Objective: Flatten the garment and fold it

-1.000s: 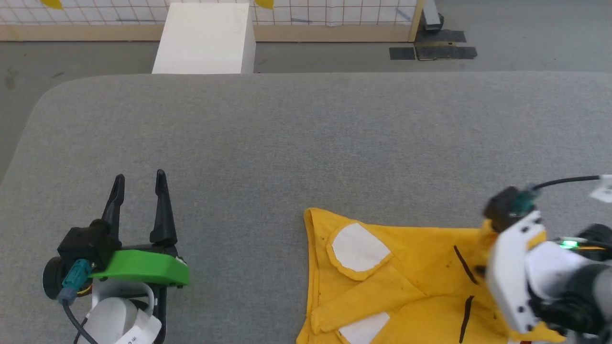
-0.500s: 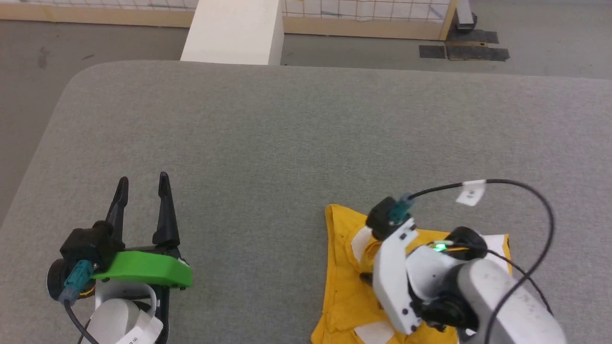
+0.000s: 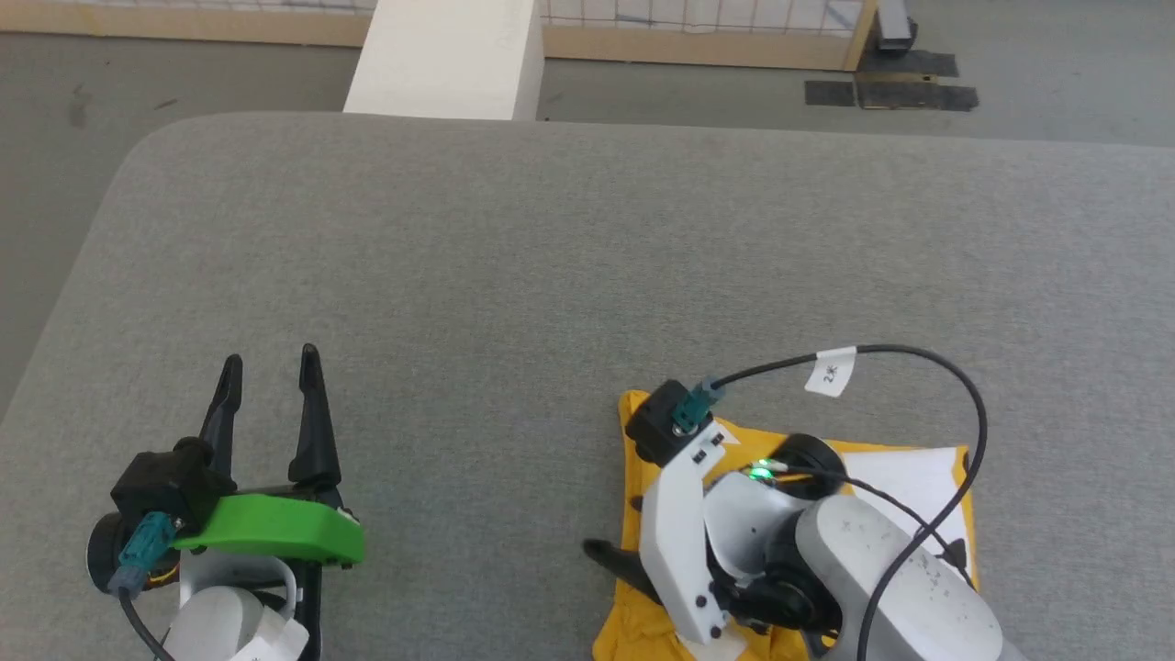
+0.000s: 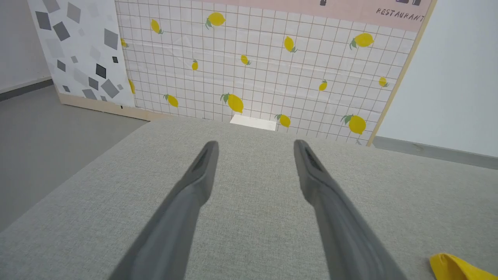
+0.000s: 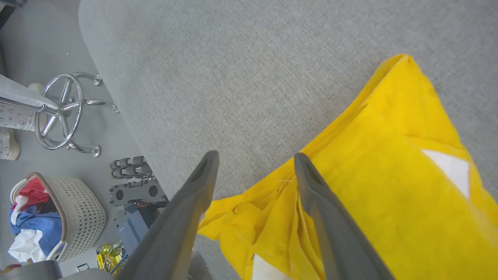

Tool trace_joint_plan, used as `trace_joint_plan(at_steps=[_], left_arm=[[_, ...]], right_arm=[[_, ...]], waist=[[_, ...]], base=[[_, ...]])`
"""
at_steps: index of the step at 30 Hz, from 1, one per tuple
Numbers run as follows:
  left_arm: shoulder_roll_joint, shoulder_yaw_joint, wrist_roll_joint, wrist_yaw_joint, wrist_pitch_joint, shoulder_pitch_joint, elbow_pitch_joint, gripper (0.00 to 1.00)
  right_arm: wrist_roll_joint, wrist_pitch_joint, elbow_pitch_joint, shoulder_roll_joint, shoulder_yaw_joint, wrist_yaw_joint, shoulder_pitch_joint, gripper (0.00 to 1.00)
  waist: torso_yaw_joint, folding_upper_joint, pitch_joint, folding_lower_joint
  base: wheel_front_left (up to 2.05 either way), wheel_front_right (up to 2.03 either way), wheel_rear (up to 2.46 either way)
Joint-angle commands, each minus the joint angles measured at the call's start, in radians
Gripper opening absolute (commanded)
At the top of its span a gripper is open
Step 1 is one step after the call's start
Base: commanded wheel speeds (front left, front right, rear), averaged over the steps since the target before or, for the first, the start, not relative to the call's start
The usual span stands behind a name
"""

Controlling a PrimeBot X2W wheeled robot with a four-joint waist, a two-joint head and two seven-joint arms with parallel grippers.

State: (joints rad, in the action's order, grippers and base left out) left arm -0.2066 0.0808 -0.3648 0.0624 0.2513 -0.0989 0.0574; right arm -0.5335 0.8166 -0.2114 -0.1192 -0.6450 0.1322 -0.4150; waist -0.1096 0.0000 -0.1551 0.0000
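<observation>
R gripper (image 5: 255, 155) now spread-fingered astride garment (image 5: 389, 175) edge, closed a sec ago; L gripper (image 3: 271, 356) spread too.

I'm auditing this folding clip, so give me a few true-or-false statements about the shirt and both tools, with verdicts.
1. The bright yellow cotton T-shirt lies on the grey fabric-covered table. True.
2. The left tool grips the shirt. False: it is open over bare table, apart from the shirt.
3. The right tool is open. True.
4. The white rectangular block stands on the table. False: it stands beyond the table's far edge.
</observation>
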Motion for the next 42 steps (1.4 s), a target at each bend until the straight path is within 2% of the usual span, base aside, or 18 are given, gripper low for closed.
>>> trace_joint_plan(at_steps=[1,5,8,14,18,22,31,41,42], left_arm=[[-0.001,-0.002,-0.016,0.0,0.004,0.008,0.002,1.0],[-0.005,-0.001,-0.014,0.001,0.004,0.008,0.003,1.0],[-0.012,-0.001,-0.003,0.003,0.006,0.007,-0.002,1.0],[-0.014,-0.006,0.036,0.008,0.009,0.007,-0.04,1.0],[-0.004,-0.004,0.056,0.007,0.01,0.005,-0.056,1.0],[0.009,-0.011,0.063,0.005,0.01,0.002,-0.062,1.0],[0.024,-0.026,0.075,-0.009,0.01,-0.005,-0.06,1.0],[0.034,-0.037,0.084,-0.022,0.01,-0.019,-0.051,1.0],[0.036,-0.038,0.085,-0.023,0.01,-0.019,-0.048,1.0]], right_arm=[[-0.027,-0.015,0.026,0.002,-0.007,-0.002,-0.022,1.0],[-0.062,-0.054,0.113,-0.025,-0.006,-0.002,-0.035,1.0],[-0.04,-0.121,0.181,-0.069,0.046,-0.002,-0.024,1.0],[0.11,-0.215,0.266,-0.137,0.281,-0.002,0.093,1.0],[0.199,-0.194,0.297,-0.14,0.438,-0.002,0.222,1.0],[0.259,-0.157,0.3,-0.133,0.515,-0.002,0.316,1.0],[0.326,-0.13,0.188,-0.086,0.562,-0.002,0.377,1.0],[0.304,-0.134,0.004,-0.06,0.495,-0.002,0.342,1.0],[0.291,-0.126,-0.014,-0.06,0.49,-0.002,0.338,0.98]], waist=[[0.024,0.0,0.016,0.0],[0.062,0.0,0.037,0.0],[0.09,0.0,0.054,0.0],[0.133,0.0,0.065,0.0],[0.146,0.0,0.057,0.0],[0.148,0.0,0.044,0.0],[0.125,0.0,-0.001,0.0],[0.097,0.0,-0.023,0.0],[0.096,0.0,-0.022,0.0]], base=[[0.0,0.0,0.0],[0.0,0.0,0.0],[0.0,0.0,0.0],[0.0,0.0,0.0],[0.0,0.0,0.0],[0.0,0.0,0.0],[0.0,0.0,0.0],[0.0,0.0,0.0],[0.0,0.0,0.0]])
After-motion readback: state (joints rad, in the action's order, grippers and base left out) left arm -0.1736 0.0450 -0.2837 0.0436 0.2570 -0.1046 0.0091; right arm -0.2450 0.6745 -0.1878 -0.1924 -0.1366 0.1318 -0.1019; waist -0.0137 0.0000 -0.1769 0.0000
